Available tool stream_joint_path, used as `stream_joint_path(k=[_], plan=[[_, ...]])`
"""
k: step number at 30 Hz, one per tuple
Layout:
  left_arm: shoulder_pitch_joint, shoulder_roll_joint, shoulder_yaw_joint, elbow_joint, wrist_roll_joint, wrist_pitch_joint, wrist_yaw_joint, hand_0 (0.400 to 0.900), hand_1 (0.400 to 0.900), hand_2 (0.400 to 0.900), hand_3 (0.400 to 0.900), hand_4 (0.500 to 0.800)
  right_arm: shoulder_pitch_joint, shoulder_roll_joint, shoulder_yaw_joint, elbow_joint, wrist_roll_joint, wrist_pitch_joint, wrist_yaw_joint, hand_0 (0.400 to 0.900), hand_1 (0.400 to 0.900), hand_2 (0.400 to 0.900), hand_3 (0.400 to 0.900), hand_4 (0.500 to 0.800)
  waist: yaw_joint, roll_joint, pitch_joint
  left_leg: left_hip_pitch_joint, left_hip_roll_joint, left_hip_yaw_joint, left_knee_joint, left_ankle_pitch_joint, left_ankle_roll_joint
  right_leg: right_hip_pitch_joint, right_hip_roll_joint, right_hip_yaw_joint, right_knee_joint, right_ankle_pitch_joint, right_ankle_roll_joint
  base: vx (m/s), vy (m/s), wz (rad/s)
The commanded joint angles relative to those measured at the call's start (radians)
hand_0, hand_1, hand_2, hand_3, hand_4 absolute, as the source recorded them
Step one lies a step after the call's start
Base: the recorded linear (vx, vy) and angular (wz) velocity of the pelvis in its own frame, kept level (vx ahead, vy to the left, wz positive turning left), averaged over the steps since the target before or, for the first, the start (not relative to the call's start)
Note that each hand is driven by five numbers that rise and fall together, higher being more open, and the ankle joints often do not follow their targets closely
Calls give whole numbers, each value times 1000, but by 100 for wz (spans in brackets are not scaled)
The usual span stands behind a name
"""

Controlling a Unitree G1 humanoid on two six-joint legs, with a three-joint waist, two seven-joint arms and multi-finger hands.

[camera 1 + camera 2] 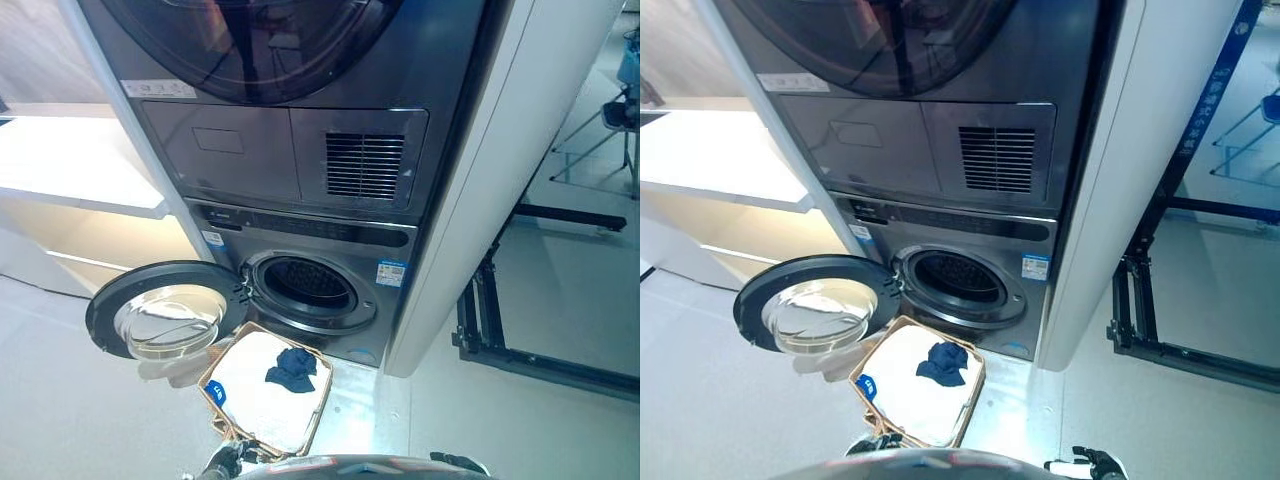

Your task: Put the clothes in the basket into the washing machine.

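A brown wicker basket (322, 402) stands on the floor just before the washing machine (300, 240). It holds a white cloth (262, 390) with a dark blue garment (292, 368) lying on top. The machine's round door (165, 320) is swung open to the left, leaving the dark drum opening (308, 285) bare. My left hand (222, 462) shows only partly at the bottom edge, close to the basket's near corner. My right hand (460, 463) peeks in at the bottom right, away from the basket. Neither hand touches the clothes.
A second machine with a dark glass door (250, 40) is stacked above the washer. A white shelf unit (70, 165) stands to the left. A black metal frame (520, 355) lies on the floor to the right, beside the white side panel (480, 200).
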Motion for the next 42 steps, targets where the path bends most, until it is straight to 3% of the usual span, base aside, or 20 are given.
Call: stream_joint_path(k=[1, 2, 3, 7, 18, 28, 35, 42], plan=[[-135, 77, 15, -11, 93, -8, 58, 900, 900, 900, 900, 800, -52, -8, -27, 47, -10, -3, -16, 900, 900, 900, 900, 800, 0, -74, 48, 9, -63, 36, 3, -93, 51, -56, 2, 45, 9, 46, 24, -42, 21, -17], [-181, 103, -21, -32, 143, -2, 82, 900, 900, 900, 900, 800, -69, -31, -39, 53, -7, -2, -21, 900, 900, 900, 900, 800, -6, -78, 68, -16, -60, 38, 3, -87, 51, -82, 3, 46, 10, 53, 24, -24, 12, -11], [-182, 103, -21, -32, 143, -2, 82, 900, 900, 900, 900, 800, -70, -31, -40, 53, -7, -2, -21, 900, 900, 900, 900, 800, -5, -78, 68, -17, -60, 38, 3, -87, 51, -83, 3, 46, 11, 53, 24, -128, 21, -13], [-374, 172, -122, -87, 237, 6, 165, 900, 900, 900, 900, 800, -121, -81, -65, 57, 48, -7, -48, 900, 900, 900, 900, 800, -22, -93, 178, -118, -58, 30, 3, -51, 60, -206, 7, 47, 54, 68, 14, -183, 27, -8], [-672, 302, -227, -148, 355, 35, 300, 900, 900, 900, 900, 800, -97, -99, -85, -10, 153, -38, -93, 900, 900, 900, 900, 800, -68, -118, 320, -389, -74, 61, 160, -58, 70, -429, -14, 79, 85, 128, 0, -109, 47, -11], [-869, 348, -268, -163, 384, 77, 400, 900, 900, 900, 900, 800, -99, -76, -61, -110, 200, -65, -129, 900, 900, 900, 900, 800, -102, -109, 358, -588, -88, 66, 257, -81, 79, -615, -15, 85, 143, 132, -16, -48, 9, -2], [-996, 383, -325, -162, 411, 101, 416, 900, 900, 900, 900, 800, -79, -82, -55, -178, 227, -84, -138, 900, 900, 900, 900, 800, -123, -102, 376, -704, -99, 62, 298, -91, 79, -736, -15, 77, 193, 118, -21, -8, 2, 5], [-1134, 418, -396, -157, 435, 118, 389, 900, 900, 900, 900, 800, -88, -93, -58, -199, 271, -89, -134, 900, 900, 900, 900, 800, -132, -88, 379, -845, -109, 62, 375, -115, 81, -868, -21, 69, 253, 100, -24, -4, 6, 8]])
